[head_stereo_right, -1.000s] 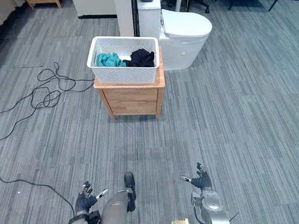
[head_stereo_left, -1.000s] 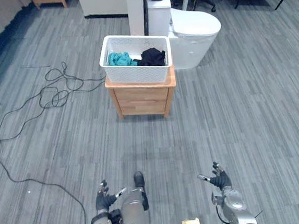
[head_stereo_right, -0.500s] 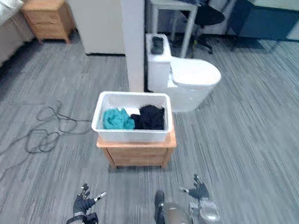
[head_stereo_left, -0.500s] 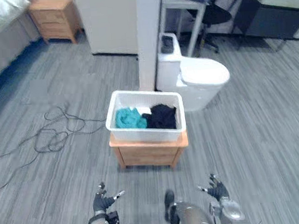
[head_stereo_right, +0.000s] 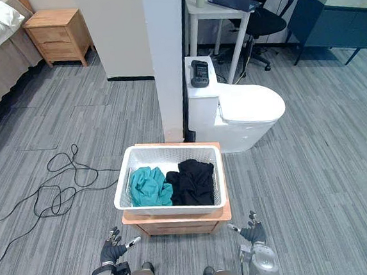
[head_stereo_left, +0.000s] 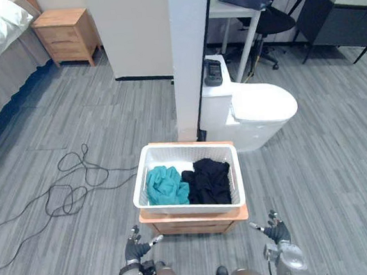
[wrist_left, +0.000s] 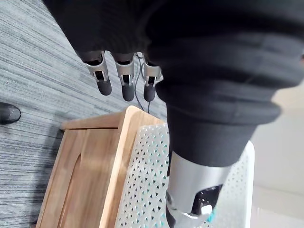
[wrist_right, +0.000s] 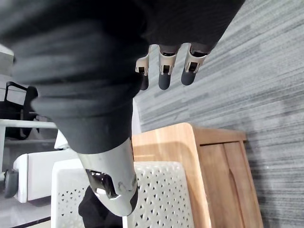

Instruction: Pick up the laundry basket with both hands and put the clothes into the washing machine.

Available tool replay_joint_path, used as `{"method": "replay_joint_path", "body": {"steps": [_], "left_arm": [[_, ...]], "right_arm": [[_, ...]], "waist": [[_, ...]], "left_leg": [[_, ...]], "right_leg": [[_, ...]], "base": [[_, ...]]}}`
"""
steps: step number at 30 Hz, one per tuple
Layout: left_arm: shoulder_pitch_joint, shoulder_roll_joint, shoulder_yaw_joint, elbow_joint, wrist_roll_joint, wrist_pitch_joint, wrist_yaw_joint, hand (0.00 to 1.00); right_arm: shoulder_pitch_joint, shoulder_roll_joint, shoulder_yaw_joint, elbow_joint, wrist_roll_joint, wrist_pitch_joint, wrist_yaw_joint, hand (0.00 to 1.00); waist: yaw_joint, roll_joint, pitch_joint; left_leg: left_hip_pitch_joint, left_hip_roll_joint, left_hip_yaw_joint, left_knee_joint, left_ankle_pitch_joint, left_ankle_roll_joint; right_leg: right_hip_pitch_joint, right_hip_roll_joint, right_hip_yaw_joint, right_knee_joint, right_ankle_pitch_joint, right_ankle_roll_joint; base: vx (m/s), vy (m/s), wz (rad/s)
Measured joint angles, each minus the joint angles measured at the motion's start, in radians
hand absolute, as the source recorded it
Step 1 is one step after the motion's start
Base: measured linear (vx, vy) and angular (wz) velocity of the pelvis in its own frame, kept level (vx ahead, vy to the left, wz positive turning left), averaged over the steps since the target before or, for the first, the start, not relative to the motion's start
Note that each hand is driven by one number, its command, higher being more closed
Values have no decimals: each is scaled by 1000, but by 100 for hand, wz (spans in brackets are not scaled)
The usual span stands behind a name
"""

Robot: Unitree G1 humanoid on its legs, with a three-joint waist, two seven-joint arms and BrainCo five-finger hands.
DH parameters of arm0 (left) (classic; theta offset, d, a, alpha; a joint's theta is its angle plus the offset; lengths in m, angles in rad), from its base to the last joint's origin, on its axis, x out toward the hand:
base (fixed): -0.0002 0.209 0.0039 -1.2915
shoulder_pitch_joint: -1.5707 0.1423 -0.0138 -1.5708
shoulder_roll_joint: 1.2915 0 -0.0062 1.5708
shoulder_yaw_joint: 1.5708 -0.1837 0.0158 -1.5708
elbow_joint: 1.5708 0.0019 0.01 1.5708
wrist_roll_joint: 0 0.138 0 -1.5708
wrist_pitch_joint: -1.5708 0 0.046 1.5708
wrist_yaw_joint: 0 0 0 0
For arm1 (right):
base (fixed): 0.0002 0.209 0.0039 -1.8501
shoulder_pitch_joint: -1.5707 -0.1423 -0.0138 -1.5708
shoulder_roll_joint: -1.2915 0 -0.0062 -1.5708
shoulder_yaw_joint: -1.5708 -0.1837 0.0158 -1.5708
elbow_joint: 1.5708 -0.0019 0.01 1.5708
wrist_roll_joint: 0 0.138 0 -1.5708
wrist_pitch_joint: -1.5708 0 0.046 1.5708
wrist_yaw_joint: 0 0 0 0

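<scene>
Basket (head_stereo_left: 190, 209) sits on a low wooden stand (head_stereo_left: 194, 224), straight ahead of the robot. Inside: teal cloth (head_stereo_left: 165, 184) on the left half, black cloth (head_stereo_left: 210, 181) on the right half.

Key relation: the basket's long axis runs left to right across the robot, so its two short ends face outward, one toward each arm. Left hand (head_stereo_left: 135, 250) is near the front left corner, right hand (head_stereo_left: 276, 231) near the front right corner. Both hang at about rim height or a little above and on the robot's side of the stand, apart from the basket. Neither looks clearly nearer; spacing reads as roughly symmetric.

Hand state: both empty, fingers (wrist_left: 127, 88) straight and spread, thumbs held apart. The right wrist view shows the same, fingers (wrist_right: 164, 78) extended with nothing between them.

Judgement: approach stage, no grasp yet. Each hand needs to go forward and down alongside its short end, then close in under the rim.
</scene>
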Motion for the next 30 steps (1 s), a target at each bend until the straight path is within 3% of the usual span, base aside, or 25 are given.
{"method": "replay_joint_path", "body": {"steps": [12, 19, 22, 23, 26, 30], "left_arm": [[8, 66, 48, -162, -3, -4, 6, 0], [-118, 98, 38, -155, 2, -4, 54, 0], [-220, 102, 25, -122, 8, -5, 89, 0], [-281, 107, 12, -99, 9, -3, 97, 0], [-385, 122, -5, -46, 19, -2, 117, 0], [-579, 155, -9, 90, 38, 7, 170, 0]], "right_arm": [[-89, -55, 17, -93, -4, -6, -22, 0], [-224, -81, 59, -57, -42, -4, -48, 0], [-328, -81, 81, 2, -48, -2, -71, 0], [-398, -80, 87, 39, -48, 1, -84, 0], [-494, -80, 80, 91, -51, 4, -108, 0], [-701, -82, -2, 257, -93, 50, -180, 0]], "waist": [[-2, 23, 0], [-19, 41, 13], [-18, 49, 43], [-19, 52, 80], [-20, 45, 129], [-19, 29, 220]], "left_leg": [[46, -45, 25, -106, 25, 37], [25, -59, 45, -135, 35, 51], [-25, -57, 65, -126, 40, 58], [-63, -53, 68, -99, 41, 59], [-120, -45, 69, -62, 41, 59], [-196, -35, 69, 5, 38, 62]], "right_leg": [[-2, -17, 27, -59, 23, 29], [-22, -21, 40, -104, 57, 35], [-73, -19, 61, -110, 86, 34], [-104, -19, 75, -108, 104, 30], [-153, -16, 85, -101, 128, 26], [-232, -15, 113, -45, 128, 26]], "base": [[11, 35, -6], [35, 28, -8], [-32, 35, -21], [-62, 25, -20], [-129, 26, -16], [-143, 14, -9]]}}
